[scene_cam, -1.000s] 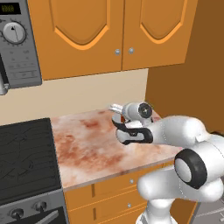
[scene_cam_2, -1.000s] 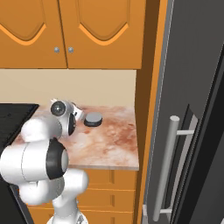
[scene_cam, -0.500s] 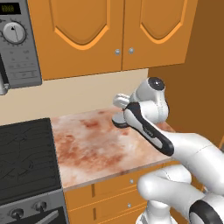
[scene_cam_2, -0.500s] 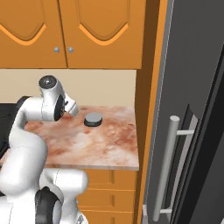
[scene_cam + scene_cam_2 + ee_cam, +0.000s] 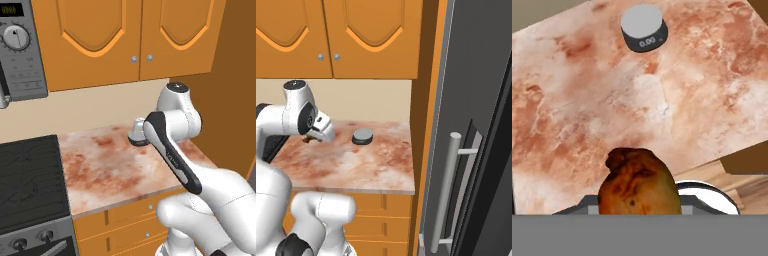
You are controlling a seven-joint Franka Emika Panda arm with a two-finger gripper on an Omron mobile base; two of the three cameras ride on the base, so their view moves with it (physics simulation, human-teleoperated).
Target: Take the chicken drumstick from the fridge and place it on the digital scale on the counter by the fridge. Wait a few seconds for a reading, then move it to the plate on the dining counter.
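Observation:
My gripper is shut on the chicken drumstick, an orange-brown lump held between the jaws at the bottom of the hand view. In the right base view the drumstick shows as a small brown tip under the hand, low over the counter. The digital scale, a dark grey disc with a lighter top, sits bare on the counter to the right of the hand; from the hand view the scale lies well ahead. The fridge stands at the right with its silver handle.
A black stovetop borders the counter on the left, with a microwave above it. Orange wall cabinets hang over the counter. An orange side panel separates counter and fridge.
The arm has folded back, its elbow sinking lower. The hand with the drumstick stays above the counter, left of the scale. The grip has not changed.

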